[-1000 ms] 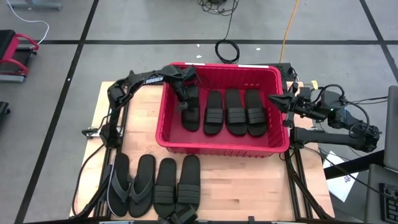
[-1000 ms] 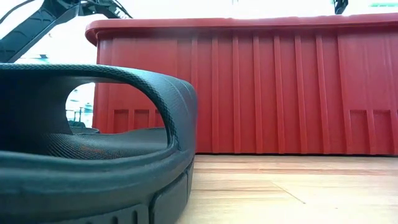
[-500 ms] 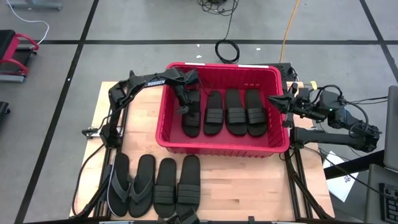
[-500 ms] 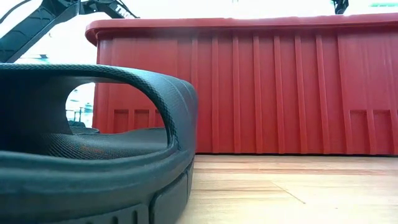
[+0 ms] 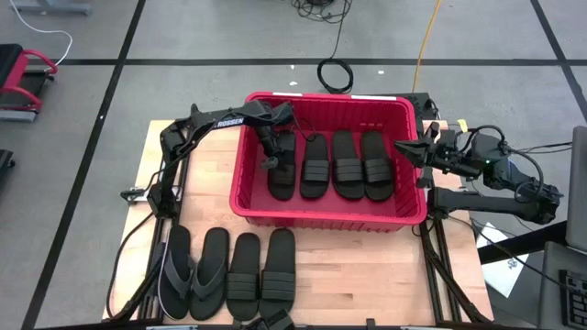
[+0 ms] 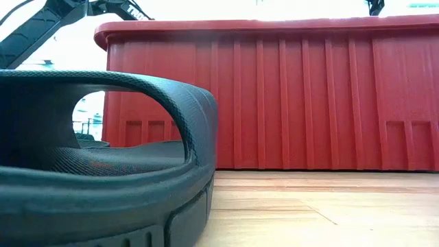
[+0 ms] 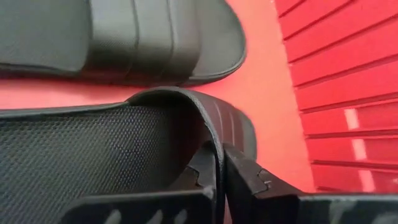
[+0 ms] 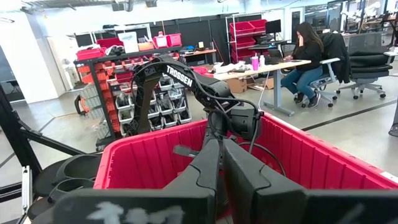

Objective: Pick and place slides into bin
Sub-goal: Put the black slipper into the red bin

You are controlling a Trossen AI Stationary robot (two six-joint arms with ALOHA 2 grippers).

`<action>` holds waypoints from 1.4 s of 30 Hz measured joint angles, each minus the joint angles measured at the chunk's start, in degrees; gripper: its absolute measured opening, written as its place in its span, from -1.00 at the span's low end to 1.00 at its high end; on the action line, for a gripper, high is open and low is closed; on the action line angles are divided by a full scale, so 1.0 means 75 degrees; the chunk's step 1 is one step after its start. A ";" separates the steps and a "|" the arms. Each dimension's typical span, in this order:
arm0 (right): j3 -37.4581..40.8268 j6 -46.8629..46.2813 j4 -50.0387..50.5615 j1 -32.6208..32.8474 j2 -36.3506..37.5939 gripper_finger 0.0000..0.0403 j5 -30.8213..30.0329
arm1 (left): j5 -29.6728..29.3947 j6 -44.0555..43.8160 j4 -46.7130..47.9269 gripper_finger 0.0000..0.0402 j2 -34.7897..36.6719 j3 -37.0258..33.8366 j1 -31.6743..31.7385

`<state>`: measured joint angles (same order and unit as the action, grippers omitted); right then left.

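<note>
The red bin (image 5: 326,213) stands mid-table and holds four black slides side by side. My left gripper (image 5: 270,156) reaches into the bin's left part from the left and is shut on the leftmost slide (image 5: 282,176), whose footbed fills the lower left of the left wrist view (image 7: 93,155). The three other slides (image 5: 347,165) lie flat on the bin floor. Two flip-flops (image 5: 193,273) and two banded slides (image 5: 261,273) lie flat on the table near its front edge. My right gripper (image 5: 410,147) is shut and empty beside the bin's right rim. My left gripper pinches the slide's ribbed band at its edge (image 7: 210,127), one finger under the band and one finger (image 7: 255,180) outside it. The fingers come from above, slanting down. Whether the sole rests on the bin floor I cannot tell.
The bin's tall slotted walls (image 6: 309,103) surround the left gripper. One banded slide (image 6: 103,171) lies right in front of the low camera. Bare wooden table (image 5: 367,275) lies to the near right. Cables (image 5: 335,73) lie on the floor behind the table.
My left gripper has moved a little toward the table's near edge inside the bin. The held slide has shifted with it and lies in line with the three others. In the last half second it has kept nearly still.
</note>
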<state>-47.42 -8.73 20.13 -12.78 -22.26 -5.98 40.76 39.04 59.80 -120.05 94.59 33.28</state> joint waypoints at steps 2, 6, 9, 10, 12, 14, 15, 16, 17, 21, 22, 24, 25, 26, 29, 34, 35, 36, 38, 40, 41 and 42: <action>0.0000 -0.0012 0.0002 0.0000 0.0000 -0.93 0.0000 | -0.0300 -0.0146 -0.0022 -0.90 0.0000 0.0000 -0.0003; 0.0000 -0.0119 0.0002 0.0000 0.0000 -0.93 0.0001 | -0.0595 -0.0458 -0.0016 -0.72 0.0000 0.0000 -0.0001; 0.0000 -0.0118 0.0001 0.0001 0.0001 -0.93 0.0003 | -0.0694 -0.0551 -0.0020 -0.55 0.0000 0.0000 0.0003; 0.0000 -0.0117 0.0001 0.0000 0.0000 -0.93 0.0003 | -0.0752 -0.0566 -0.0033 -0.50 0.0000 0.0000 0.0003; 0.0000 -0.0119 0.0001 0.0000 0.0000 -0.93 0.0003 | -0.0815 -0.0621 -0.0074 -0.38 0.0000 0.0000 0.0003; 0.0000 -0.0117 0.0002 0.0000 0.0000 -0.93 0.0003 | -0.0820 -0.0629 -0.0106 -0.27 0.0003 0.0000 -0.0003; 0.0000 -0.0117 0.0002 0.0000 0.0000 -0.93 0.0003 | -0.0821 -0.0633 -0.0146 -0.21 0.0003 0.0000 -0.0003; 0.0000 -0.0117 0.0002 0.0000 0.0000 -0.93 0.0003 | -0.0822 -0.0672 -0.0168 -0.16 0.0003 0.0000 -0.0004; 0.0000 -0.0119 0.0002 0.0000 0.0000 -0.93 0.0003 | -0.0824 -0.0709 -0.0150 -0.11 0.0003 0.0019 -0.0006; 0.0000 -0.0084 0.0002 0.0000 0.0000 -0.93 0.0003 | -0.0849 -0.0912 -0.0063 0.04 0.0003 0.0319 -0.0059; 0.0000 -0.0057 0.0004 0.0000 0.0001 -0.93 0.0003 | -0.0846 -0.0915 0.0032 0.06 0.0003 0.0453 -0.0081; 0.0000 0.0059 0.0010 0.0002 0.0000 -0.93 0.0003 | -0.0846 -0.0918 0.0249 0.08 0.0003 0.0785 -0.0145; 0.0000 0.0094 0.0014 0.0000 0.0000 -0.93 0.0003 | -0.0846 -0.0905 0.0347 0.08 0.0003 0.0997 -0.0179; 0.0000 0.0103 0.0014 0.0002 0.0000 -0.93 0.0003 | -0.0845 -0.0869 0.0477 0.08 0.0005 0.1229 -0.0220; 0.0000 0.0114 0.0014 0.0003 0.0000 -0.93 0.0003 | -0.0859 -0.0703 0.1027 0.04 0.0006 0.2096 -0.0348; 0.0000 0.0114 0.0017 0.0003 0.0000 -0.93 0.0003 | -0.0860 -0.0018 0.1959 -0.33 0.0318 0.4044 -0.0814; 0.0000 0.0111 0.0014 0.0003 0.0000 -0.93 0.0006 | -0.0840 0.0104 0.1905 -0.45 0.0522 0.4379 -0.0951; 0.0000 0.0088 0.0005 0.0003 0.0000 -0.93 0.0020 | -0.0777 0.0174 0.1765 -0.59 0.0750 0.4642 -0.1097; 0.0000 0.0055 -0.0070 0.0003 0.0000 -0.93 0.0032 | -0.0570 0.0103 0.1275 -0.86 0.1283 0.5016 -0.1374; 0.0000 0.0079 -0.0158 0.0003 0.0000 -0.93 0.0059 | -0.0429 -0.0338 0.0632 -0.94 0.1836 0.5074 -0.1629; 0.0000 0.0079 -0.0227 0.0003 0.0000 -0.94 0.0176 | -0.0478 -0.0666 0.0313 -0.94 0.2103 0.5045 -0.1749; 0.0000 0.0064 -0.0279 0.0003 0.0000 -0.94 0.0309 | -0.0607 -0.0996 0.0056 -0.95 0.2380 0.4964 -0.1895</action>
<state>-47.42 -8.25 18.03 -12.75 -22.26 -3.66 36.21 31.58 60.22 -102.20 131.82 19.07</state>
